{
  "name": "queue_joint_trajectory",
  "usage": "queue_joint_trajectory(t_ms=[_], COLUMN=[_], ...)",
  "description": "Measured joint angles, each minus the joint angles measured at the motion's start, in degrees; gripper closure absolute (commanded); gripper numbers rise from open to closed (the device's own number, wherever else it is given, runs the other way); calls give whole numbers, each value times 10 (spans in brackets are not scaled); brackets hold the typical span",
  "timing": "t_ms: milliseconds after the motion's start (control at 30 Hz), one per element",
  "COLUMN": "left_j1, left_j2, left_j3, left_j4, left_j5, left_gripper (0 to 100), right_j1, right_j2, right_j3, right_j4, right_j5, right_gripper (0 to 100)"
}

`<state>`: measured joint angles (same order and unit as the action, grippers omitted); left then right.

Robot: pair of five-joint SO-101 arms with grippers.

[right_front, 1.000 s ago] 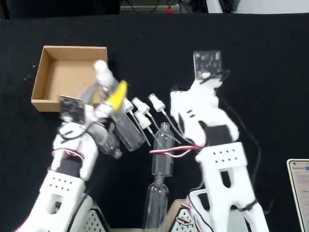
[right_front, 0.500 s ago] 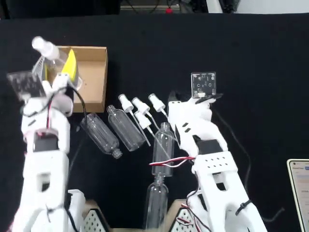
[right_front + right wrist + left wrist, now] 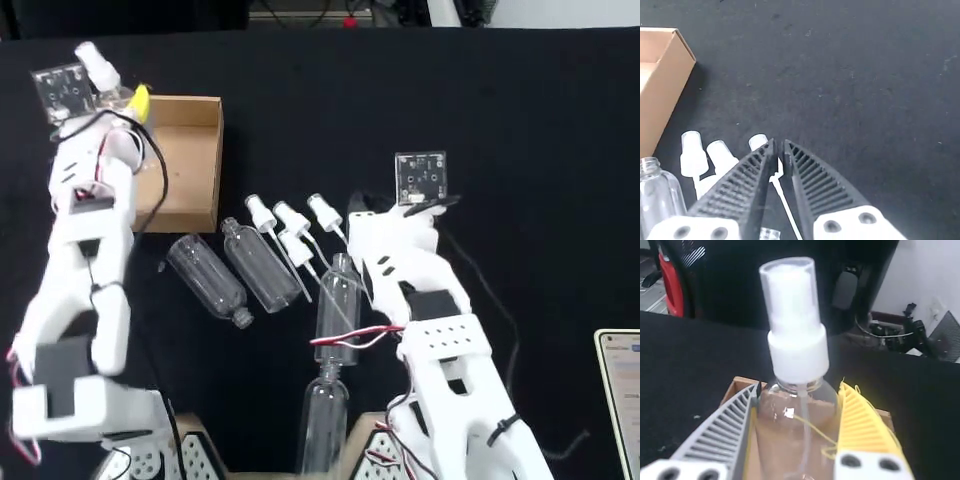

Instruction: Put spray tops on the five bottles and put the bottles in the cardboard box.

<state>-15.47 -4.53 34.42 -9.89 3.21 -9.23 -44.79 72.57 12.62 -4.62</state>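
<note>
The left pincer [image 3: 800, 390] holds a capped bottle [image 3: 792, 425] over the box [image 3: 195, 160], upper left (likely to drop it in). The right pincer [image 3: 779, 145] is narrow.

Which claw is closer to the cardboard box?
Left. The left claw holds a capped bottle right over the cardboard box. The right claw hangs over the loose spray tops on the table, off to the box's side.

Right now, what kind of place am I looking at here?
Probably a robotics lab or workshop: the left arm and right arm stand at a black-covered table, and loose cables lie in the room behind.
</note>
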Motion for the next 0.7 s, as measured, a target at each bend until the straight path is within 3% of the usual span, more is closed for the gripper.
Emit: queue_joint_trajectory(t_ms=[333, 500, 700], left_j1=[-29, -39, -39], left_j2=[222, 302, 388], left_j3=[-185, -203, -203], left_j4=[-15, -153, -288], left_j5=[0, -2, -91], left_gripper=[873, 873, 874], right_j1=[-17, -17, -17], right_j2=[0, 0, 0], right_j3=[0, 0, 0], right_j4=[0, 0, 0], right_j5=[0, 0, 0], right_gripper=[983, 983, 983])
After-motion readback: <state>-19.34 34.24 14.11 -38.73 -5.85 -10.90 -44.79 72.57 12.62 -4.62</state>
